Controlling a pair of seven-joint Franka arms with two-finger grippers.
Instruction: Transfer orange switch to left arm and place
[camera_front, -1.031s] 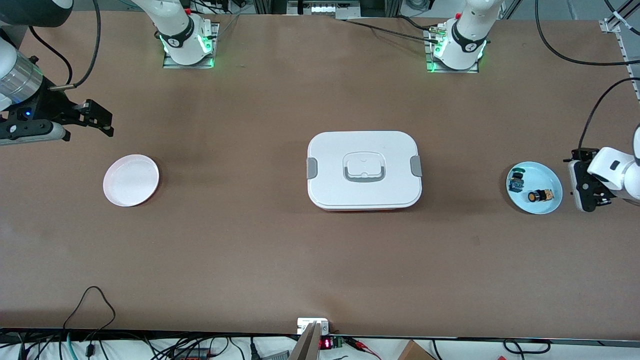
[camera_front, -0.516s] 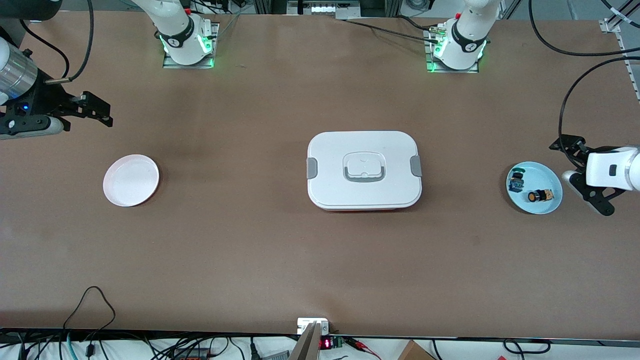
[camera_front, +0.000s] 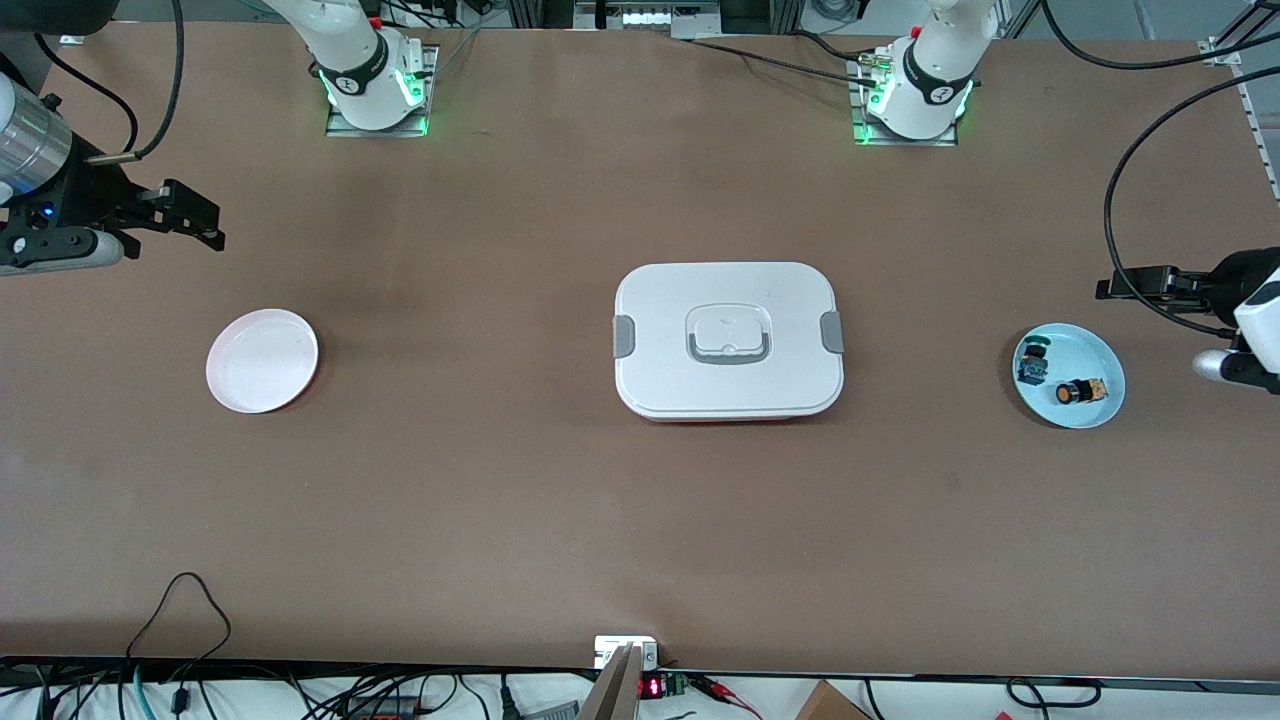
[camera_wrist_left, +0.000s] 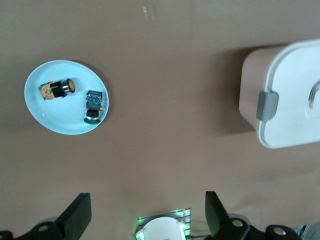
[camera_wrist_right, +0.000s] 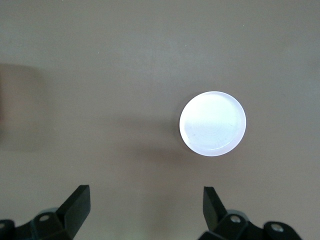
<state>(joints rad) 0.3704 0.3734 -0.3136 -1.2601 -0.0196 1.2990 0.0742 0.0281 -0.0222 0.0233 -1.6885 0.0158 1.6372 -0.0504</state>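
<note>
The orange switch (camera_front: 1080, 391) lies on a light blue plate (camera_front: 1085, 350) at the left arm's end of the table, beside a small dark switch with a green-blue cap (camera_front: 1033, 365). The left wrist view shows the orange switch (camera_wrist_left: 57, 89) too. My left gripper (camera_front: 1120, 285) hangs open and empty over the table beside that plate; its open fingers show in the left wrist view (camera_wrist_left: 147, 200). The white box (camera_front: 728, 340) stands mid-table. My right gripper (camera_front: 205, 222) is open and empty over the right arm's end, its fingers wide apart in the right wrist view (camera_wrist_right: 145, 197).
A pale pink plate (camera_front: 262, 360) lies bare at the right arm's end; it also shows in the right wrist view (camera_wrist_right: 213, 123). The box's end with a grey clip (camera_wrist_left: 292, 95) shows in the left wrist view. Cables run along the table's near edge.
The left arm's hand has turned and swung away from the blue plate's side, toward the arm bases. The right gripper has shifted slightly the same way. Nothing on the table has moved.
</note>
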